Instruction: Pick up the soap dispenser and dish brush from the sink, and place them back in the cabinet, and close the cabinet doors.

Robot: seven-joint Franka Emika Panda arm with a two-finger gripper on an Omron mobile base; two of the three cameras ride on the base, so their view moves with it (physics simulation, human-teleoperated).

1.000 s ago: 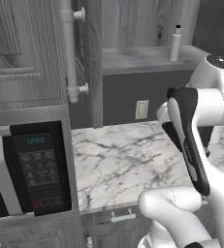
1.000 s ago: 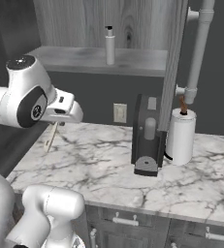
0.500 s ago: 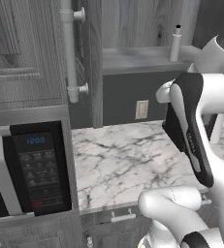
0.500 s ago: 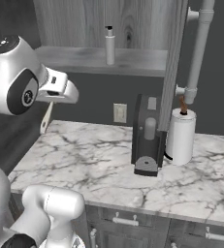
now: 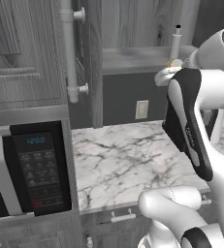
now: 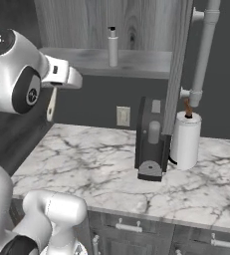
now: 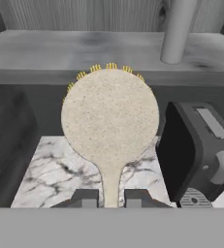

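Note:
My gripper (image 7: 111, 196) is shut on the handle of the dish brush (image 7: 109, 120), whose round pale head with yellow bristles stands up in front of the hand. In the right base view the gripper (image 6: 54, 87) hangs in front of the cabinet shelf (image 6: 86, 59), left of the soap dispenser (image 6: 113, 46), with the brush (image 6: 51, 104) below it. The slim white dispenser (image 5: 175, 41) stands upright on the shelf (image 7: 50, 51). Both cabinet doors (image 5: 95, 58) (image 6: 179, 50) stand open, their white bar handles (image 5: 67, 48) outward. The sink is out of view.
A black microwave (image 5: 31, 174) sits left of the marble counter (image 5: 123, 160). A dark appliance (image 6: 151, 144) and a white paper towel roll (image 6: 186, 139) stand on the counter under the right door. The appliance (image 7: 196, 155) is low and right of the brush.
The arm has lifted the brush up and toward the shelf; the hand now sits at about shelf height. The dispenser and doors have not moved.

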